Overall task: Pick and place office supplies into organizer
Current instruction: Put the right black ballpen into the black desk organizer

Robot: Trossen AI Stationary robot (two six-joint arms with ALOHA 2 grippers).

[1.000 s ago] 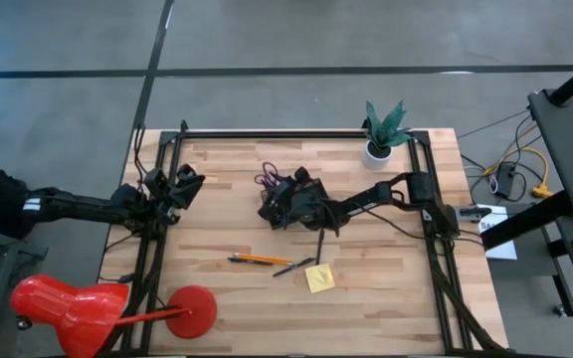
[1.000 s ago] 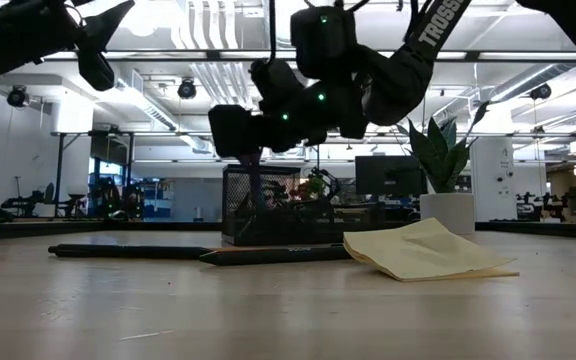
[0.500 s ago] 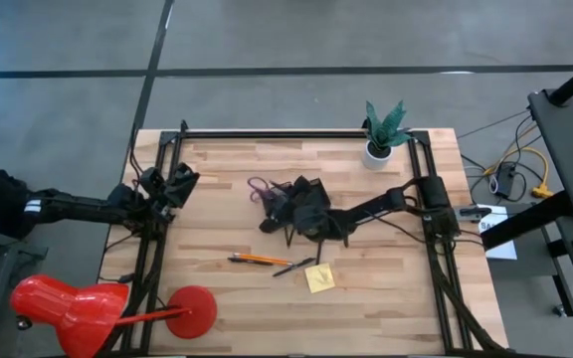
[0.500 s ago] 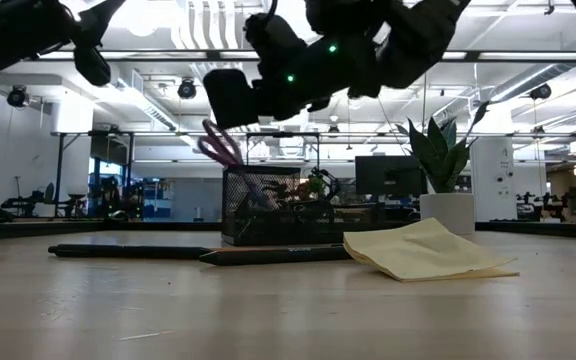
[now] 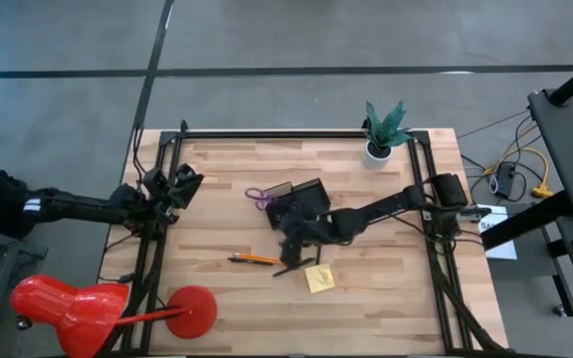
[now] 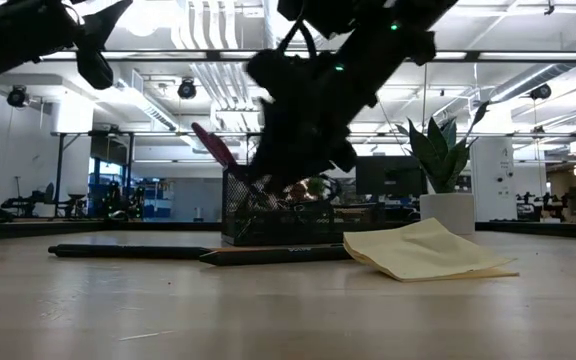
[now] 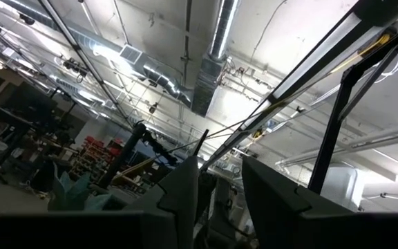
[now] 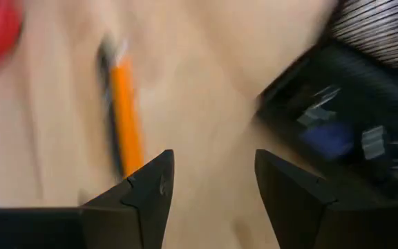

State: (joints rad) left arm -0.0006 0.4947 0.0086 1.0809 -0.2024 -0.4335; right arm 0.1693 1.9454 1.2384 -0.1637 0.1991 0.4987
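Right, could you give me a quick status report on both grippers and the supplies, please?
Right gripper open, empty, above the orange pencil beside the organizer. Left gripper parked at table's left edge. Purple-handled scissors in organizer. Sticky-note pad on table. Nothing blocking.

Dark jointed arms, seemingly matte black fingers (image 8: pixel 144 187).

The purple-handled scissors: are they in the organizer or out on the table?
In. The scissors stand in the organizer, handles sticking out above its rim.

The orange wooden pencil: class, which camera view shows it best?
The high view: the orange wooden pencil lies whole on the table. The right wrist view shows it close but blurred; the low view shows only dark edge-on sticks; the left wrist view shows nothing.
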